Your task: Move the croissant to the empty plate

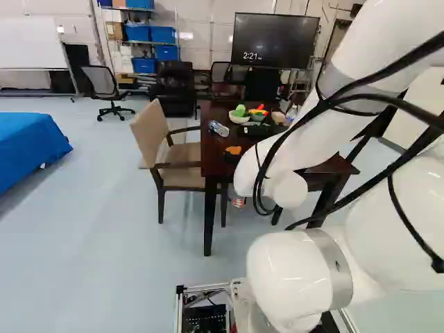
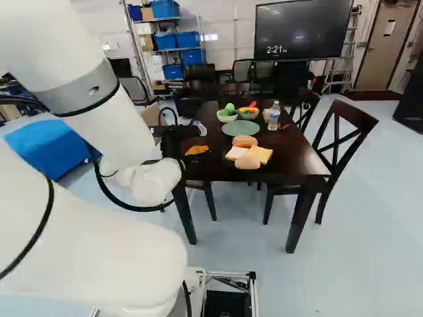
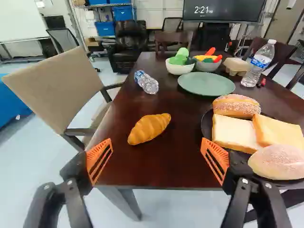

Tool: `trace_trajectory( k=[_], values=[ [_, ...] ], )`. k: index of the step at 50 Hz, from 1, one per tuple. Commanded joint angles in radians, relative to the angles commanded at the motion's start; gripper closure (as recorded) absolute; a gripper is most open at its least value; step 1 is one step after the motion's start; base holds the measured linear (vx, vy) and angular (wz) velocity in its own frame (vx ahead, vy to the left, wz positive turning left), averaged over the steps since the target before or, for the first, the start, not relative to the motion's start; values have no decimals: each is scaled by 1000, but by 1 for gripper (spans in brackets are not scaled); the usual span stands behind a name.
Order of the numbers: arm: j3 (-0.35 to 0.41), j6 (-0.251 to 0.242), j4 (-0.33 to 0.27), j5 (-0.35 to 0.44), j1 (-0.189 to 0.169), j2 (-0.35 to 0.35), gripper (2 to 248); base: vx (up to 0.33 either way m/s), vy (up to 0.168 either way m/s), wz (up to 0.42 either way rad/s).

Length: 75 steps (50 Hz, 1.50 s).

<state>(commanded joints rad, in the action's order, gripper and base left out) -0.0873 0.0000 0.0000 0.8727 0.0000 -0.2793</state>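
Orange pads (image 3: pixel 99 158) are facing each other across a wide gap on my black gripper (image 2: pixel 174 143), and I am holding nothing between them. Ahead of that gap, the golden croissant (image 3: pixel 148 128) is lying on the dark wooden table (image 3: pixel 180 166), apart from both my fingers. The green plate (image 3: pixel 206 84) is sitting bare farther up the table, just beyond the dark plate (image 3: pixel 206 125), which is carrying two slices of bread (image 3: pixel 232 133) and two sugared rolls (image 3: pixel 236 105). Behind the green plate, a white bowl (image 3: pixel 179 69) and a second bowl (image 3: pixel 207 66) are holding toy vegetables (image 3: pixel 181 56). One bottle (image 3: pixel 259 64) is standing beside the plate; another bottle (image 3: pixel 147 82) is lying between the croissant and the white bowl. A beige chair (image 3: pixel 57 85) is standing alongside.
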Motion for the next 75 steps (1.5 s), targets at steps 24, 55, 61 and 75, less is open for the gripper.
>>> trace_trajectory(
  k=[24, 55, 61, 75],
  values=[
    [0, 0, 0, 0, 0, 0, 3, 34, 24, -5],
    [-145, 0, 2, -18, 11, 63, 3, 0, 0, 0],
    [-177, 0, 9, -40, 21, 83, 3, 0, 0, 0],
    [-253, 0, 37, -139, 45, 128, 3, 0, 0, 0]
  ],
)
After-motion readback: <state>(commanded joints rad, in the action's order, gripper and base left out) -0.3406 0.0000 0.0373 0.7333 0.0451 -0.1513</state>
